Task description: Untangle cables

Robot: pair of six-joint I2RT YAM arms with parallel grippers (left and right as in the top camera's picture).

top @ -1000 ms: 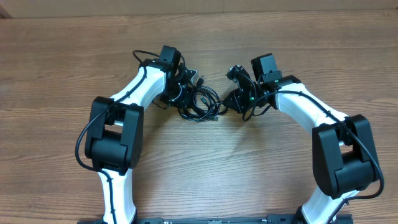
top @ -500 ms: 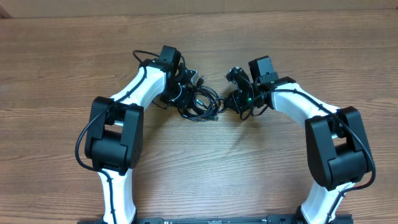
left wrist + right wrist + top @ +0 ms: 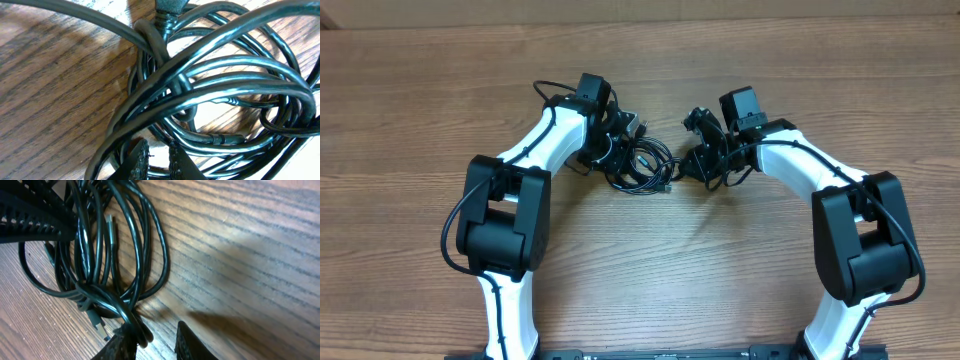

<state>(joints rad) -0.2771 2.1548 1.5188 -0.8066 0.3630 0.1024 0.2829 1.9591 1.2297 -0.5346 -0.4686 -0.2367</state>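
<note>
Several tangled black cables (image 3: 642, 163) lie on the counter (image 3: 720, 260). The right end effector (image 3: 152, 346) stands parted beside them; whether the left end effector (image 3: 156, 161) grips a strand cannot be told.

Wooden table (image 3: 650, 270) bears a tangled bundle of black cables (image 3: 645, 165)

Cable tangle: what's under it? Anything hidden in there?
Only the bare wood table shows through the loops of the cables and around them. Where strands cross and stack, the spots beneath are covered, so they can't be checked.
</note>
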